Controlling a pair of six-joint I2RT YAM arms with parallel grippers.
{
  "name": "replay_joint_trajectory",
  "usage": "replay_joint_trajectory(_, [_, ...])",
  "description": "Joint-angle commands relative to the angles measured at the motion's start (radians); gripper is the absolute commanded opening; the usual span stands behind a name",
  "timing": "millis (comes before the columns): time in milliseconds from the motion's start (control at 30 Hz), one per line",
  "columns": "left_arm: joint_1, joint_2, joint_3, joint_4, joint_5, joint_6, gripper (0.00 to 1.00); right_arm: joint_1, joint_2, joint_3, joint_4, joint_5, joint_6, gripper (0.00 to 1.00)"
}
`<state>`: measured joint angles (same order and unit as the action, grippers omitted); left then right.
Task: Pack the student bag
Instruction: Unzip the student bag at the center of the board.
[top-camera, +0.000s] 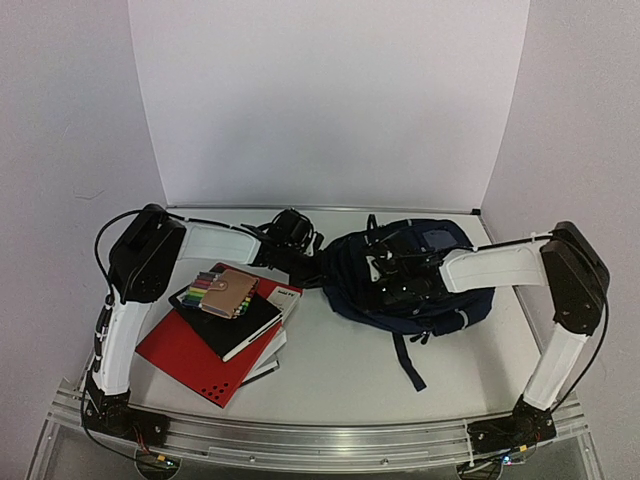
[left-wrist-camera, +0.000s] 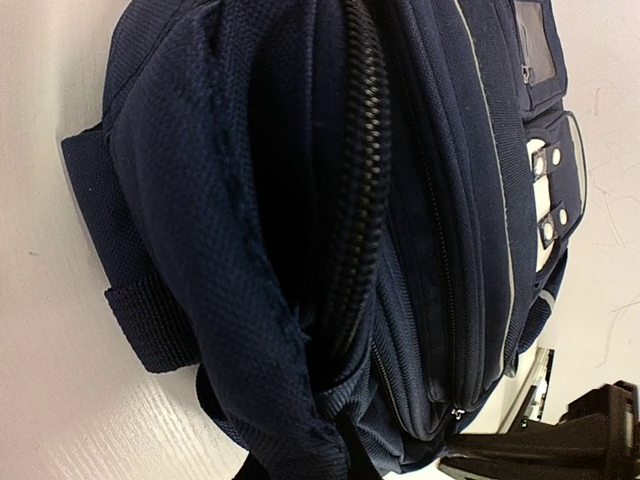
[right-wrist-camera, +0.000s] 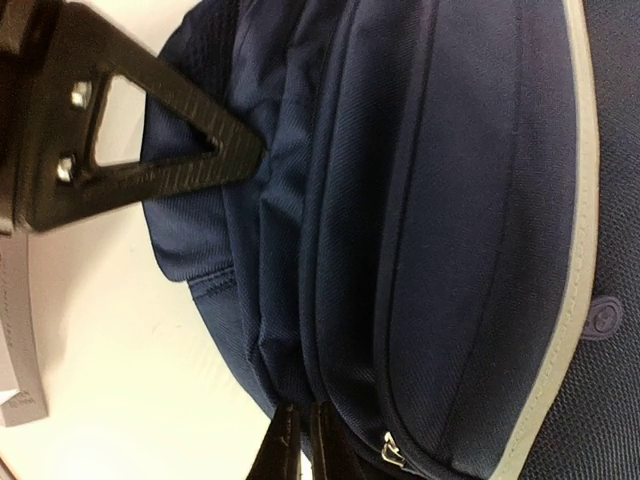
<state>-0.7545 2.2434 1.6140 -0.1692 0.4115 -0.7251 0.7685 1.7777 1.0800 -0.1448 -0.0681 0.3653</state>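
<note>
bag (left-wrist-camera: 220, 250): matt navy woven cloth, coarse weave, smooth grey trim. zipper (left-wrist-camera: 365, 170): black, slight sheen, looks plastic. counter (top-camera: 350, 370): white, smooth, matt. front rail (top-camera: 320, 440): brushed metal. folder (top-camera: 190, 360): red, smooth, semi-gloss. wallet (top-camera: 228, 293): tan, leather-like.

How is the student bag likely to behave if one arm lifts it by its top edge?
The student bag would probably sag and fold rather than hold shape: its fabric lies slumped and creased on the table. It looks fairly flat, so likely light. Its loose strap may trail when pushed.
</note>
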Motion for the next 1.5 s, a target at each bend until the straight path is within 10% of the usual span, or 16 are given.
replay_joint_trajectory(0, [-0.017, -0.137, -0.026, 0.072, 0.049, 0.094, 0.0, 0.0, -0.142, -0.033, -0.052, 0.049, -0.02, 0.2])
replay_joint_trajectory(233, [-0.017, -0.247, -0.049, 0.087, 0.105, 0.215, 0.0, 0.0, -0.303, -0.077, -0.091, 0.031, -0.047, 0.37])
replay_joint_trajectory(800, [-0.016, -0.413, -0.066, 0.031, 0.134, 0.329, 0.0, 0.005, -0.426, -0.145, -0.089, -0.115, -0.051, 0.17])
replay_joint_trajectory(1467, [-0.014, -0.433, -0.044, -0.001, 0.116, 0.283, 0.0, 0.005, -0.403, -0.2, -0.022, -0.041, -0.006, 0.16])
